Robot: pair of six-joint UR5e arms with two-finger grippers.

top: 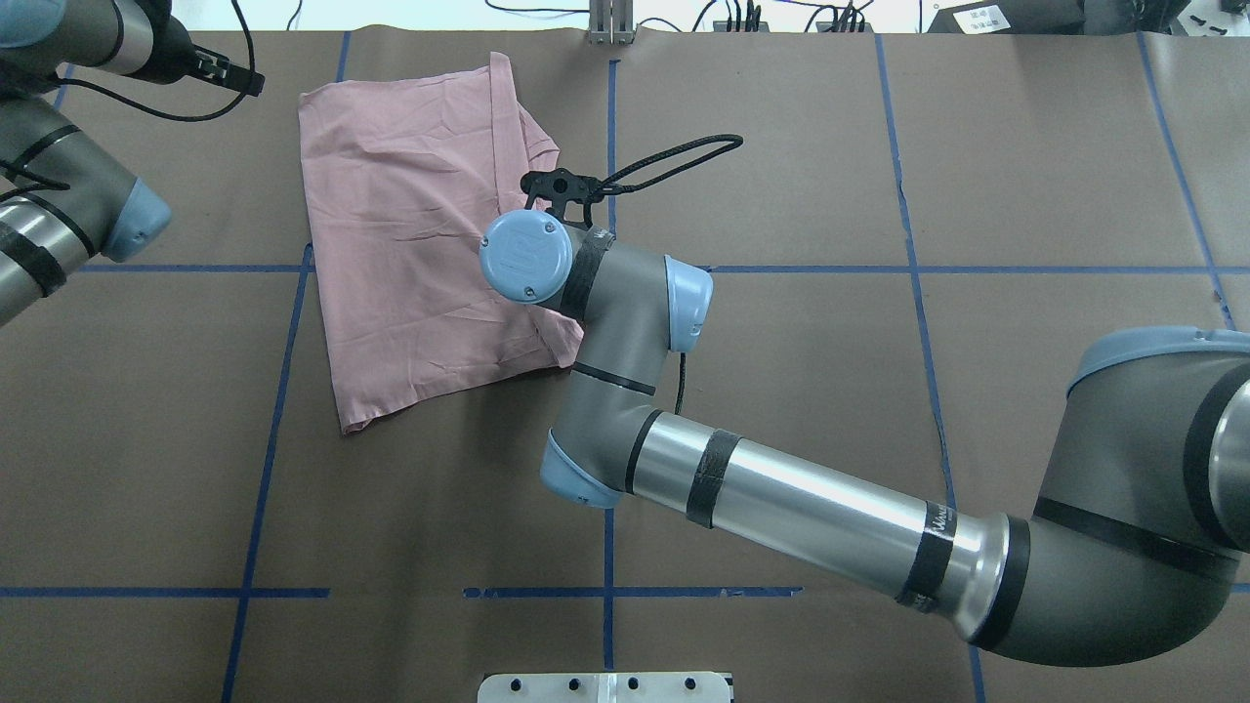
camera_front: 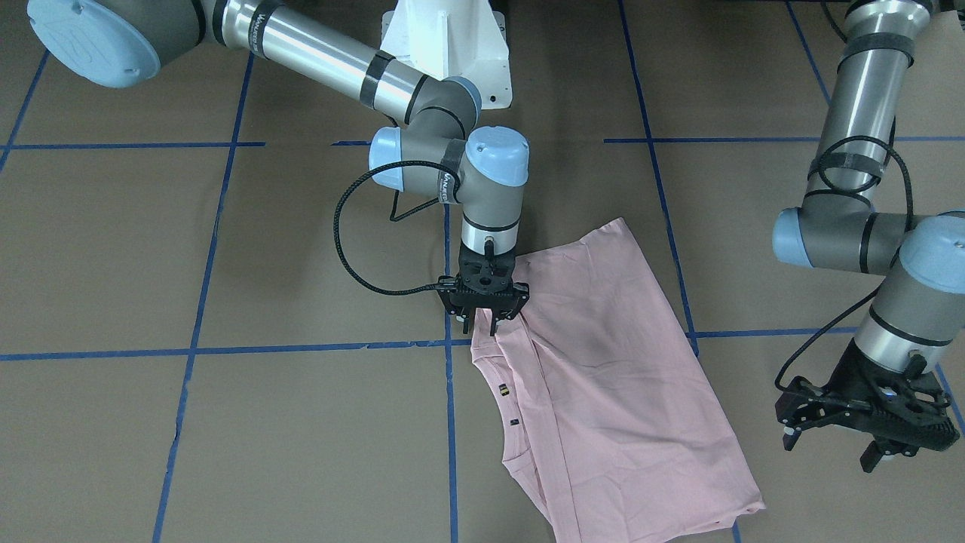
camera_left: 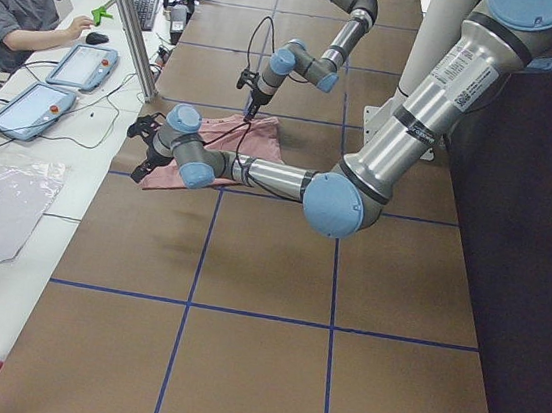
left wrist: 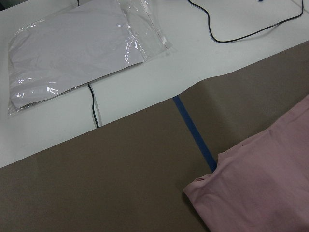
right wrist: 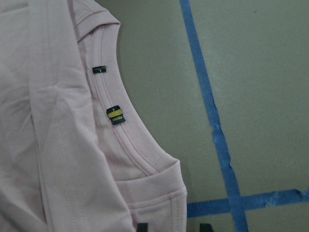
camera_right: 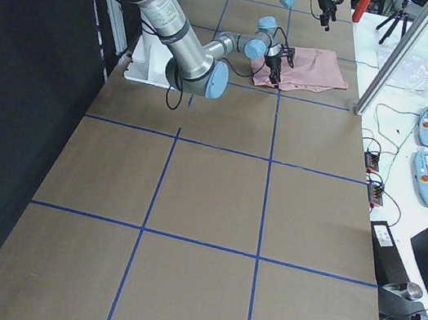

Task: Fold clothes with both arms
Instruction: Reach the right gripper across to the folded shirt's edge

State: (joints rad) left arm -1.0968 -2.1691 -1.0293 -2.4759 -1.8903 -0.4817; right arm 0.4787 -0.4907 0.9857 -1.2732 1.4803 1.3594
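- The pale pink short-sleeved T-shirt [camera_front: 603,362] lies on the brown paper-covered counter [camera_front: 301,264]. At least 1 fold appears done, and the print is hidden.
- The right black two-finger hand [camera_front: 478,326] is set at the collar-side edge, fingers parted, fabric not clamped.
- The left black hand [camera_front: 829,449] hovers beside the shirt, spread and empty.
- Progress is judged about halfway; a crosswise fold is left.
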